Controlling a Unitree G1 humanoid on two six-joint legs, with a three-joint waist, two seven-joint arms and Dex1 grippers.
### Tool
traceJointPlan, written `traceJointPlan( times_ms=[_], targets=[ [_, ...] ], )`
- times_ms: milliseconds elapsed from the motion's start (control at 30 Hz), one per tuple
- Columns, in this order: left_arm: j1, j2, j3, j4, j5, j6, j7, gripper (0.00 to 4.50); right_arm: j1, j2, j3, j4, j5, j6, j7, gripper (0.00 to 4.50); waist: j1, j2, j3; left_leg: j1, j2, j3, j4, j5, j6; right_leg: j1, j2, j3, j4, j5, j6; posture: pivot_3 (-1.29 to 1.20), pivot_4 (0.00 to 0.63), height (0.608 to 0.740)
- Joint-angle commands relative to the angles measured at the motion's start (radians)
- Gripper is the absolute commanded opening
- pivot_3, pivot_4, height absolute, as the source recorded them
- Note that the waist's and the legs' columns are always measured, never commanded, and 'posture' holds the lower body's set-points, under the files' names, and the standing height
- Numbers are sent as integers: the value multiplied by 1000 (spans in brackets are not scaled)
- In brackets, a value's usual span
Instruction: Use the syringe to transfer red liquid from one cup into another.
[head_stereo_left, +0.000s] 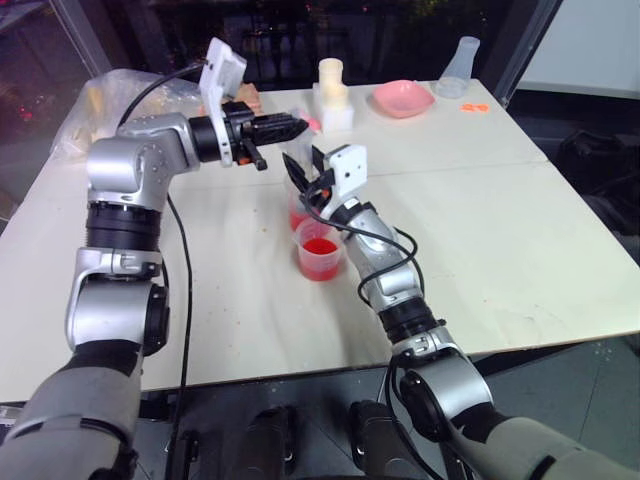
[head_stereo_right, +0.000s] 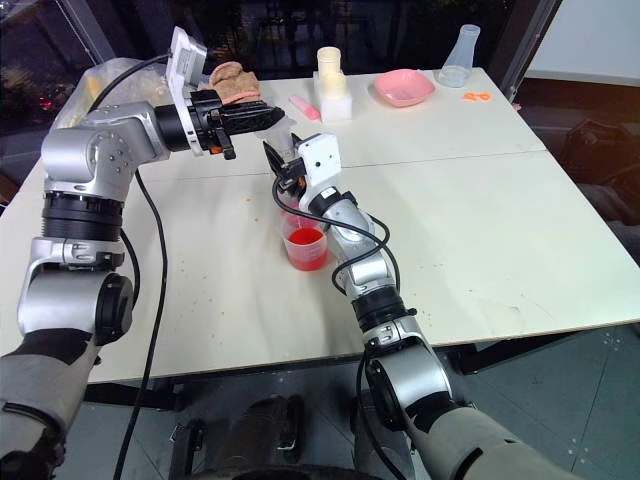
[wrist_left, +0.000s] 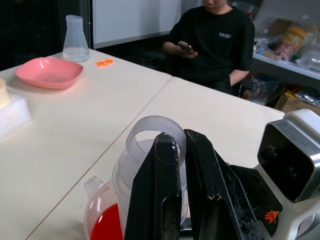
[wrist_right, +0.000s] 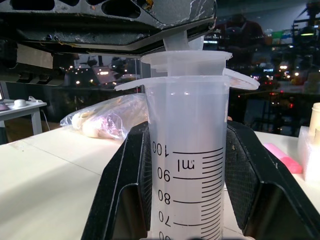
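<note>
i see a cup of red liquid nearest on the surface. behind it my right end effector grips the upright syringe, scale reading "ml", 100, 90, 80, 70. my left end effector is clenched at its plunger top.

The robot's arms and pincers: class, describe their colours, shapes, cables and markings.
Both arms are silver-grey rounded segments joined by black rings, with black cables looping alongside. Each wrist carries a white box. The left pincer and right pincer have black fingers; a small orange mark sits on one housing.
</note>
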Motion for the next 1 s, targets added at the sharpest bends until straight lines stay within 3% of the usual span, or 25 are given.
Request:
traceJointPlan(
  times_ms=[33, 1000],
  targets=[
    [-35, -9, 13, -33, -29, 1, -27, 18, -25, 15, 13, -18, -7, -7, 3, 1370, 0, 0, 0, 0, 0, 0, 0, 0, 0, 0, 0, 0, 0, 0, 0, 0, 150, 740],
    [-154, -18, 75, 47, -31, -59, 22, 18, 16, 29, 19, -3, 13, 36, 47, 1370, 0, 0, 0, 0, 0, 0, 0, 0, 0, 0, 0, 0, 0, 0, 0, 0, 150, 740]
  ],
)
